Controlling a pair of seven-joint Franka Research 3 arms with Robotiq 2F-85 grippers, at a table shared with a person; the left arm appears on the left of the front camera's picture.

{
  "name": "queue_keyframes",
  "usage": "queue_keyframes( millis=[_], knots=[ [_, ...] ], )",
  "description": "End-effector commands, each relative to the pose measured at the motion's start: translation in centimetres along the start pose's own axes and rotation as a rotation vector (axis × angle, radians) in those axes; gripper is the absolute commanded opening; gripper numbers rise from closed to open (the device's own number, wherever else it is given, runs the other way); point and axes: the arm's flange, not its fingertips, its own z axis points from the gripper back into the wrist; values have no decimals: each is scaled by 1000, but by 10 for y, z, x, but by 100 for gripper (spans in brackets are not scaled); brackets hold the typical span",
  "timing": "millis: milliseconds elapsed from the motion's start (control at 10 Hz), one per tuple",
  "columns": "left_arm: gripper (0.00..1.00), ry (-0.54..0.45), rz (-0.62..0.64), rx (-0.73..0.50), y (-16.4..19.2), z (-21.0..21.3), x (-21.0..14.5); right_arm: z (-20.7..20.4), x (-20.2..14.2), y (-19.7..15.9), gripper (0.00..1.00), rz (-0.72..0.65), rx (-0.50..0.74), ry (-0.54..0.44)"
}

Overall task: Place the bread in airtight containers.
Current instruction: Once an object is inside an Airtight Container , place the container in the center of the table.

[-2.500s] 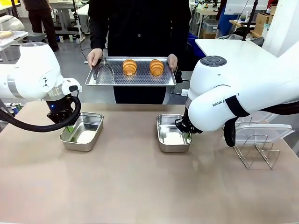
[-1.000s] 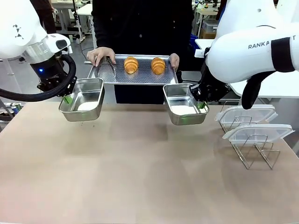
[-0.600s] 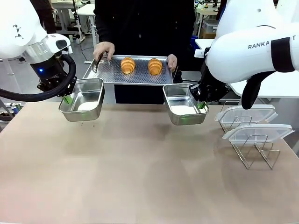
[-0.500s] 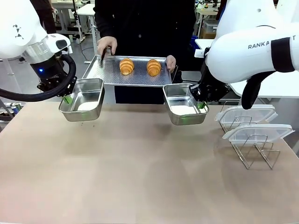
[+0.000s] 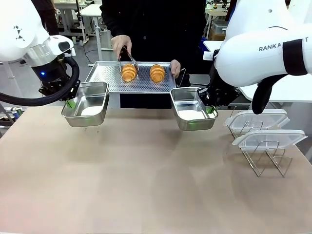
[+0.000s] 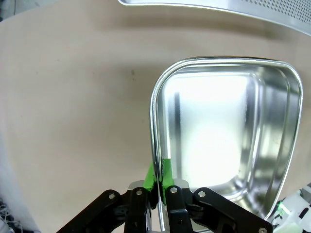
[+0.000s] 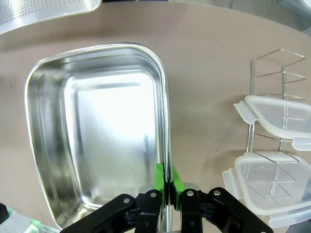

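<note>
Firmly the left gripper (image 5: pixel 71 103) pinched the rim of one tin (image 5: pixel 88 103) beside the tray's (image 5: pixel 146 86) near left corner. The right gripper (image 5: pixel 210 110) likewise clamped the other tin (image 5: pixel 191 111) beside its near right corner. Tongs (image 5: pixel 127 57) straddled a croissant (image 5: pixel 129 73) on the tray.

There are two croissants (image 5: pixel 129 72) (image 5: pixel 157 73), one perforated tray (image 5: pixel 102 78), one pair of tongs (image 5: pixel 127 54), two steel tins (image 5: pixel 87 105) (image 5: pixel 192 109), two clear lids (image 5: pixel 256 118) (image 5: pixel 270 138), one wire rack (image 5: pixel 267 163), two pincers, namely the left pincer (image 5: pixel 71 103) and the right pincer (image 5: pixel 209 110), and one bench (image 5: pixel 146 185).

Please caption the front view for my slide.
Left gripper holds the left tin, right gripper the right tin; a person's tongs straddle one croissant.
</note>
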Motion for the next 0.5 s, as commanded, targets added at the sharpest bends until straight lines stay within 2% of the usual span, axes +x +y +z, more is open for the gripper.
queue_keyframes(
  millis=[0, 400],
  knots=[
    [0, -7, -1, -2, 0, 3, 0, 4, 2, -1, 0, -3, 12, -17],
    [0, -7, -1, -2, 0, 3, 0, 4, 2, -1, 0, -3, 12, -17]
  ],
)
